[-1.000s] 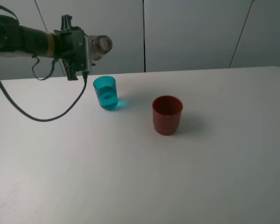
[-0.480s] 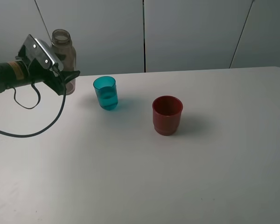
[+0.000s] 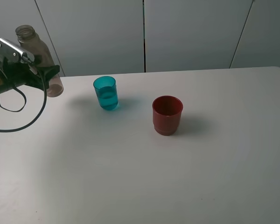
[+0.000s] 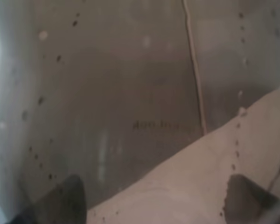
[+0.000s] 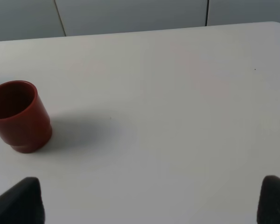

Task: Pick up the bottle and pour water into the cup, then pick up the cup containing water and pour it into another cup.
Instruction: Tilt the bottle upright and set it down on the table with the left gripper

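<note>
the tall, slim, smoky grey-brown see-through plastic bottle [image 3: 41, 52], uncapped at its threaded neck, is at the far left corner of the white desk [image 3: 200, 163]. it is tilted, with the neck leaning toward the left edge and the base toward the middle. we cannot tell whether the base touches the top. the left gripper [image 3: 47, 73] is clenched around the bottle's lower body. its arm reaches in low from the left edge, and a black cable [image 3: 18, 126] loops beneath it. in the left wrist view the bottle's speckled wall [image 4: 112, 93] fills nearly everything above the two dark fingertips [image 4: 60, 200].

the small translucent teal tumbler [image 3: 105, 92] stands upright near the far edge with water inside. the wider, opaque dark red cup [image 3: 167, 114] stands well apart from it, closer to the centre. the right gripper [image 5: 147, 205] has its jaws released, with nothing between them.

a second ago we saw the bottle lying level with its mouth above the teal tumbler. half a second ago it was upright just beside the tumbler. now it has been carried on toward the left edge. neither cup has moved.
</note>
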`<state>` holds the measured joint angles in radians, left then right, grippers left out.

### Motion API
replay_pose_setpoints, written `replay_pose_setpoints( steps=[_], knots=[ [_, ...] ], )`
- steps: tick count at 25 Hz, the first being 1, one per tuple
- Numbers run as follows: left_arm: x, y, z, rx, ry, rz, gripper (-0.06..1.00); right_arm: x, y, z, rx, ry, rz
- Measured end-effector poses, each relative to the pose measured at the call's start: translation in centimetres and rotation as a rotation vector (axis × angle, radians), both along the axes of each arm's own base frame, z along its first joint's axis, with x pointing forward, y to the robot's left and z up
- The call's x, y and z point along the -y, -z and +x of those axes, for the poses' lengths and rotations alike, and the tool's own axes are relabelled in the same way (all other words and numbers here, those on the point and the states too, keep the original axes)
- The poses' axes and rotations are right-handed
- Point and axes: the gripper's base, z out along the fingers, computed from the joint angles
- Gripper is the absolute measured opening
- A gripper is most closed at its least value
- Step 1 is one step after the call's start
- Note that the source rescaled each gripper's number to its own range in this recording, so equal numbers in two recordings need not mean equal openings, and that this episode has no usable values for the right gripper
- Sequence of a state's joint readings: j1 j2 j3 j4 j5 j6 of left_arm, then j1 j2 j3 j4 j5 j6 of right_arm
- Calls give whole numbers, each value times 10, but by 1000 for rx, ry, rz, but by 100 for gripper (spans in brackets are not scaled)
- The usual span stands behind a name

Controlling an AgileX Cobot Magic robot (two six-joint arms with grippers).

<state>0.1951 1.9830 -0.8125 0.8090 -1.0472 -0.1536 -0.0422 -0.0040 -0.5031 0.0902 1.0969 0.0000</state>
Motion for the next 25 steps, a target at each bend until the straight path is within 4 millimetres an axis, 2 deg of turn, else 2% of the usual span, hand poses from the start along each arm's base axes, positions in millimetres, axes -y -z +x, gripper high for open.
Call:
replay_pose_setpoints(
  steps=[11, 25],
  knots=[
    [-3, 38, -1, -43, 16, -97, 3, 0, 0, 0, 0, 0, 0],
    [-30, 46, -5, -60, -34, -139, 3, 0, 0, 0, 0, 0, 0]
  ],
)
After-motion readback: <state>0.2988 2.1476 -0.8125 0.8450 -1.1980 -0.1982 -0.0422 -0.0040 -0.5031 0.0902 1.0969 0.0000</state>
